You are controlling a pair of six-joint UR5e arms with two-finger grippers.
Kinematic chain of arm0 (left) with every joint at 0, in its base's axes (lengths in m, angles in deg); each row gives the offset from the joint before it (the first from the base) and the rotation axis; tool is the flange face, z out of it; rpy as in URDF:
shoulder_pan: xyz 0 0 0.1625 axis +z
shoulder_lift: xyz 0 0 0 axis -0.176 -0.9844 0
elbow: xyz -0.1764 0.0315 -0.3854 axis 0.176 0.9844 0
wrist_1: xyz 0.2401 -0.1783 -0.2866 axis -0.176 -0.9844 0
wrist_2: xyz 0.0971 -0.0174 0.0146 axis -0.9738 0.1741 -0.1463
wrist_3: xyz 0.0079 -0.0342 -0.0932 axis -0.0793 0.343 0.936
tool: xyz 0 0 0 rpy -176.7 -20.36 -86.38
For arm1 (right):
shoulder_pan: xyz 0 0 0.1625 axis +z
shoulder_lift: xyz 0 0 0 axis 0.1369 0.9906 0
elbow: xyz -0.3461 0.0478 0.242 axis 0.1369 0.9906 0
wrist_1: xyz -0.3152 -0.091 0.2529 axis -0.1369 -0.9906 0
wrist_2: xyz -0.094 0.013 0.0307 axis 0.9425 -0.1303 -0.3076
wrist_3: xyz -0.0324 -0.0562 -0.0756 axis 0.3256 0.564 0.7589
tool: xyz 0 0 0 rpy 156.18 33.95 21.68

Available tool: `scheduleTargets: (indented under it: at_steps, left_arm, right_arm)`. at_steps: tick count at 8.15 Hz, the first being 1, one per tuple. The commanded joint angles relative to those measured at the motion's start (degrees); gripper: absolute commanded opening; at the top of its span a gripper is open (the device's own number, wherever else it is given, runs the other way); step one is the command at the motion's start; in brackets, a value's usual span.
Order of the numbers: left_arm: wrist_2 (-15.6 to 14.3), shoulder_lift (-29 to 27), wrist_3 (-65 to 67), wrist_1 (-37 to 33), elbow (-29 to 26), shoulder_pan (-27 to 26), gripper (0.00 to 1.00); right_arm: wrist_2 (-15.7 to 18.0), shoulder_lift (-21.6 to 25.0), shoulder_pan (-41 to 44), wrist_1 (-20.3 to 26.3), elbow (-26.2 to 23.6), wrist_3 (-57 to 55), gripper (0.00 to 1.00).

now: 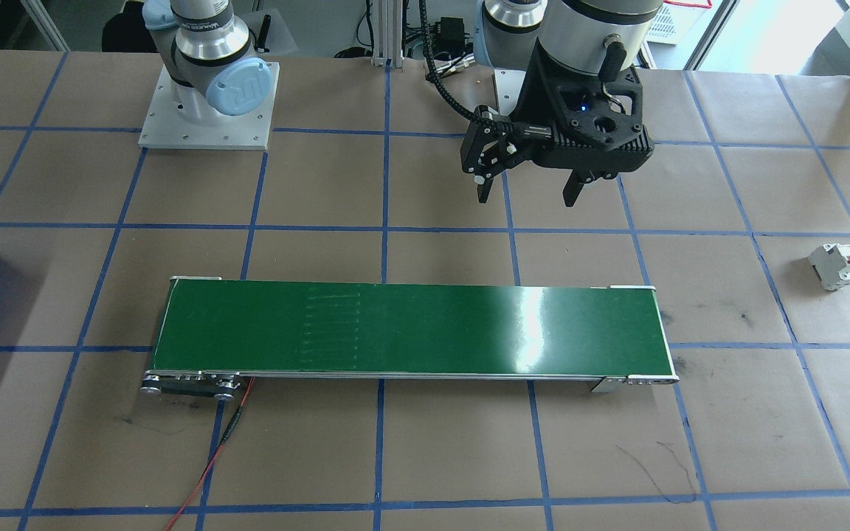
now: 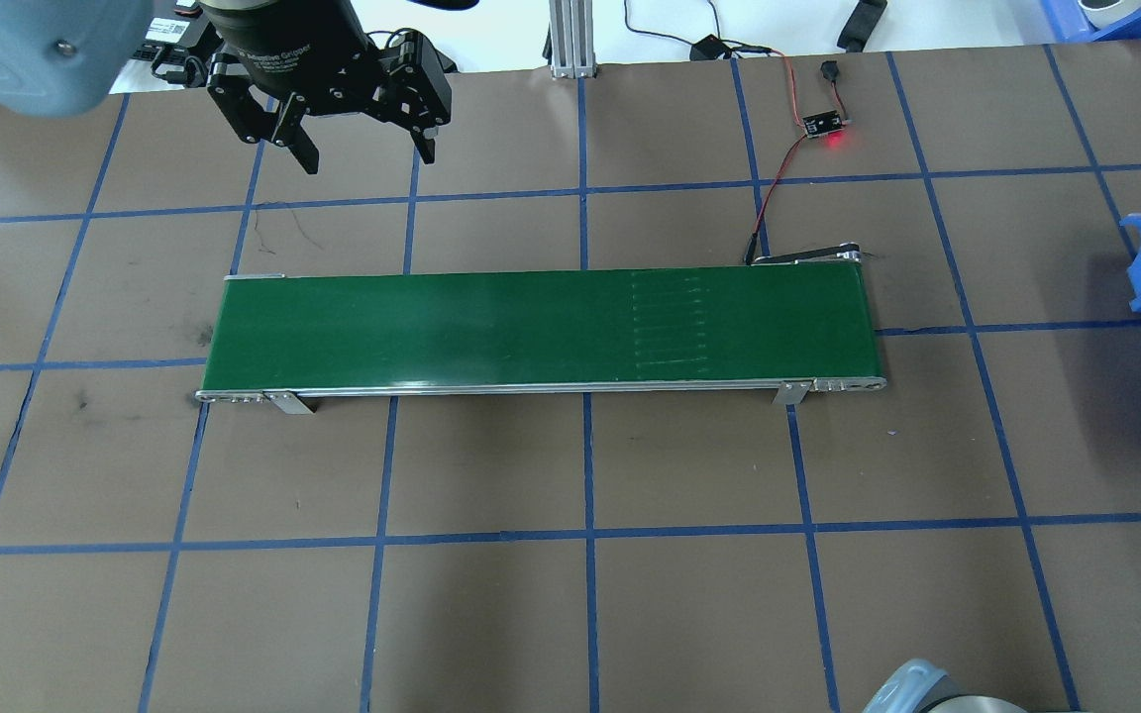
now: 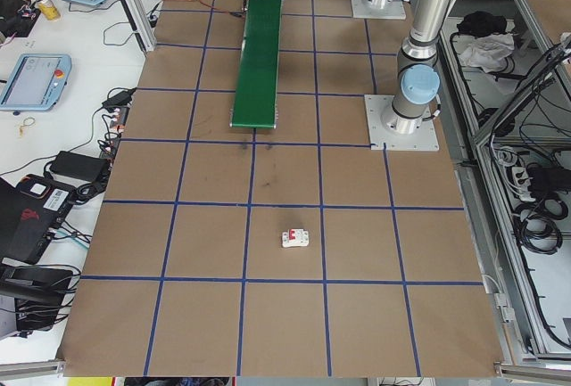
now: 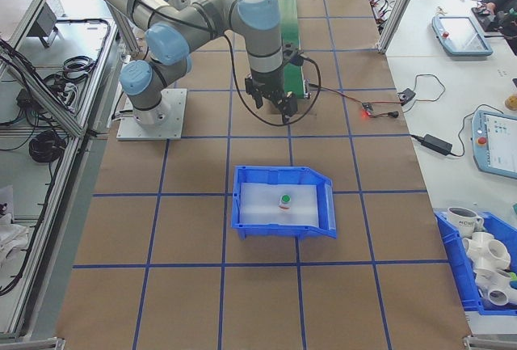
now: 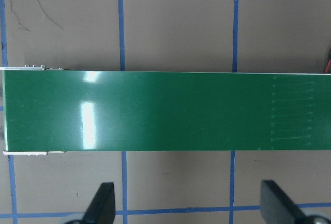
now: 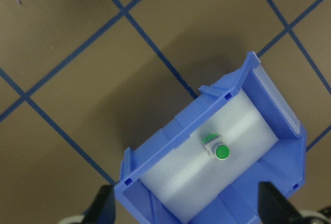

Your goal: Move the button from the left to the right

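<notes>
In the blue bin (image 6: 217,167) at my right end of the table (image 4: 194,229) lies the button (image 6: 218,149), upright on its base on the pale floor, green head toward my right wrist camera. I judge it light, rigid and slick enough to squirt away, so I would pinch its grey-white body across the sides, below the head. My right gripper (image 6: 189,206) hangs above the bin, fingers (image 6: 103,203) wide apart and empty; my left gripper (image 2: 358,144), equally spread, hovers beyond the conveyor belt (image 2: 531,327).

Place: robotics lab
Evidence: taped-grid table (image 2: 491,614), small green conveyor belt (image 2: 531,327), teach pendants (image 3: 34,78) on side benches, aluminium-frame guarding (image 4: 404,2), cable bundles
</notes>
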Motion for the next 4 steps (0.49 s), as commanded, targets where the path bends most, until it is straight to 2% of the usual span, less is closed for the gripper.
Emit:
scheduleTargets:
  at_steps: [1,4]
  left_arm:
    - [-0.70,0.11,-0.09,-0.07,0.11,0.00,1.00]
    - [-0.71,0.20,-0.09,0.02,0.11,0.00,1.00]
  right_arm:
    - [2.14,1.56,19.21,4.71,4.34,-27.40,1.00]
    - [1.71,1.04,39.97,4.71,4.44,-63.40,1.00]
